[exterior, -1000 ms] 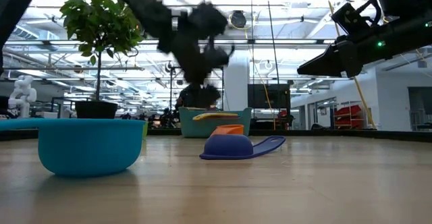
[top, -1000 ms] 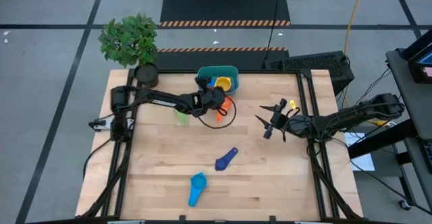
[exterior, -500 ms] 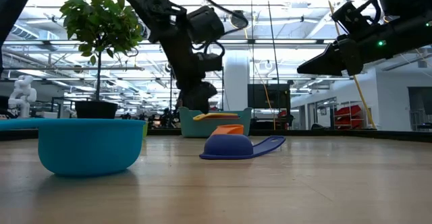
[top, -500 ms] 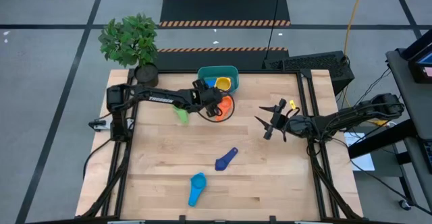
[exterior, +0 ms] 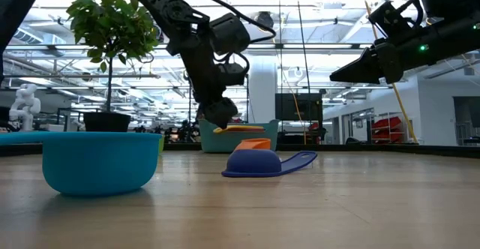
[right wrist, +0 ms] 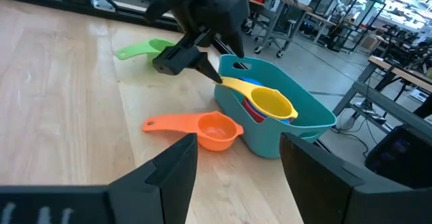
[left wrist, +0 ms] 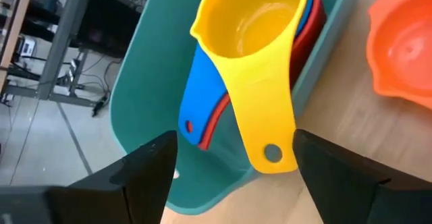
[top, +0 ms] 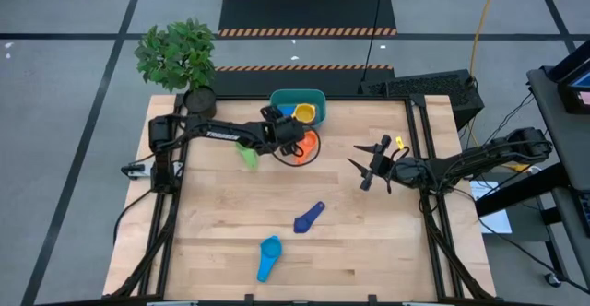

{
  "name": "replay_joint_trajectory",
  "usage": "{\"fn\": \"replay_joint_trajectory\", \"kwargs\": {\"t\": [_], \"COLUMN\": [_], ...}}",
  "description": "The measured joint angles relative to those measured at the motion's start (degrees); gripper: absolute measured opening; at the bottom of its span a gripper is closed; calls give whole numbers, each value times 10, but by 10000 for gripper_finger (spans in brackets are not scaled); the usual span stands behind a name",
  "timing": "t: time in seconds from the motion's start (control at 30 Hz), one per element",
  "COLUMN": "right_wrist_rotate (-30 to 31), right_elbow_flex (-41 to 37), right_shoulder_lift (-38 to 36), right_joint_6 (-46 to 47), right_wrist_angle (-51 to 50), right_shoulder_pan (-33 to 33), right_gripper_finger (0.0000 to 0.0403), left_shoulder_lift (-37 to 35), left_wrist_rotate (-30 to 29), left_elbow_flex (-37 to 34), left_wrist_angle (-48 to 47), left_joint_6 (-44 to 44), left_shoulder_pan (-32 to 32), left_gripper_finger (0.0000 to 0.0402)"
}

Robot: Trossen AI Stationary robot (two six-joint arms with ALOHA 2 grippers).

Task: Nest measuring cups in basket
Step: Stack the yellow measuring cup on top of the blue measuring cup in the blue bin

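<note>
Left gripper (top: pixel 288 140) is seen open and empty, poised just above the basket (top: pixel 279 100) rim. Yellow cup (left wrist: pixel 260 55) lies nested on blue and red cups inside the basket, between the fingers in the wrist view. Orange cup (top: pixel 307 143) sits on the bench at the gripper's 3 o'clock. Right gripper (top: pixel 361 170) waits well apart, part open, empty.

Left gripper (top: pixel 288 143) drew back — lower, beside the basket (top: pixel 297 99).
</note>
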Motion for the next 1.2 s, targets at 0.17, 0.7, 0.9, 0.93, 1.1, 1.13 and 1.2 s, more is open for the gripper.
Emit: {"fn": "replay_joint_trajectory", "kwargs": {"t": [0.17,0.7,0.9,0.93,1.1,1.13,1.2], "right_wrist_rotate": [0,-6,-15,-15,-15,-15,-15], "right_elbow_flex": [0,0,0,0,0,0,0], "right_shoulder_lift": [0,0,0,0,0,0,0], "right_joint_6": [0,3,3,3,4,4,4], "right_wrist_angle": [0,-3,-3,-3,-2,-2,-1], "right_shoulder_pan": [0,0,0,0,0,0,0], "right_gripper_finger": [203,203,203,203,203,203,203], "left_shoulder_lift": [0,-6,-7,-7,-7,-7,-7], "left_wrist_rotate": [-2,44,40,34,-40,-42,-42], "left_elbow_flex": [0,-33,-69,-75,-88,-88,-88], "left_wrist_angle": [14,22,114,127,151,154,160], "left_joint_6": [-1,61,112,118,137,143,143], "left_shoulder_pan": [1,-17,-15,-14,-9,-8,-6], "left_gripper_finger": [273,260,293,296,294,291,282]}}
